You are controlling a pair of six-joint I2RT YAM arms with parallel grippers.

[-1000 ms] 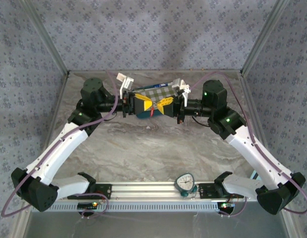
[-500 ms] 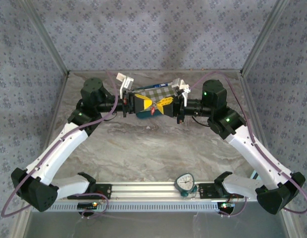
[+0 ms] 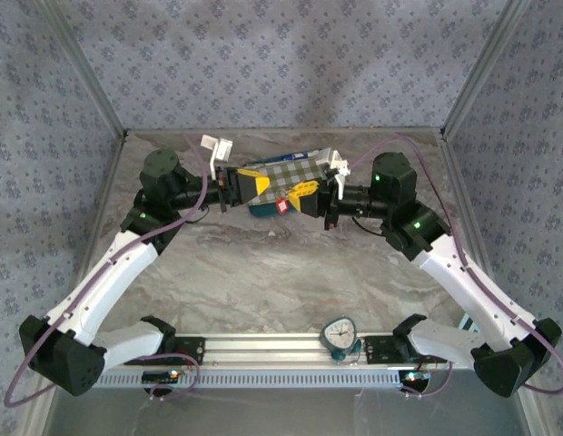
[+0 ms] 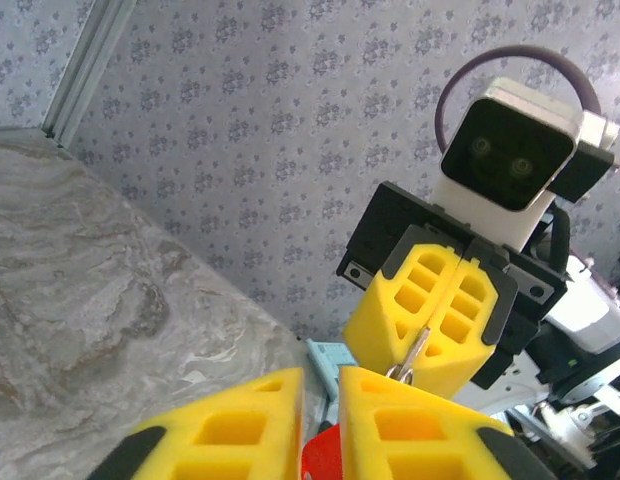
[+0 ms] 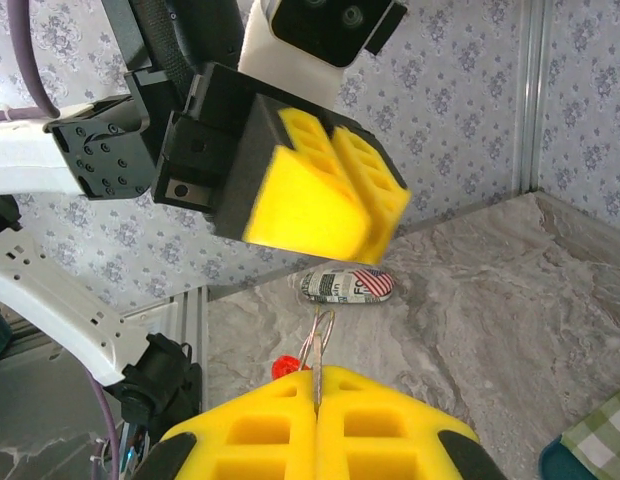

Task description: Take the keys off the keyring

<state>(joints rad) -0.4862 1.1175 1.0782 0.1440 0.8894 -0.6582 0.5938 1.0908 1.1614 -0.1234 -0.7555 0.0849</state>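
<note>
My right gripper (image 3: pixel 298 193) is shut on the keyring (image 5: pixel 323 335); a thin metal strip runs between its yellow pads and the wire loops stick out past the tips. A red tag (image 3: pixel 283 206) hangs from the ring under those tips. In the left wrist view the right gripper (image 4: pixel 418 355) pinches a silver key (image 4: pixel 420 345). My left gripper (image 3: pixel 261 185) faces it a short way to the left, apart from the ring. Its fingers (image 4: pixel 230 420) stand slightly open with nothing between them; the red tag (image 4: pixel 320 462) shows through the gap.
A green checkered cloth (image 3: pixel 291 172) lies on a teal box (image 3: pixel 261 212) at the back, under both grippers. An oval pouch (image 5: pixel 346 285) printed with newsprint and a flag rests near the front rail (image 3: pixel 263 345). Patterned walls close in three sides.
The left gripper has drawn back to the left, off the keyring, and the two grippers no longer touch. The right gripper still holds the ring, the red tag hanging below.
</note>
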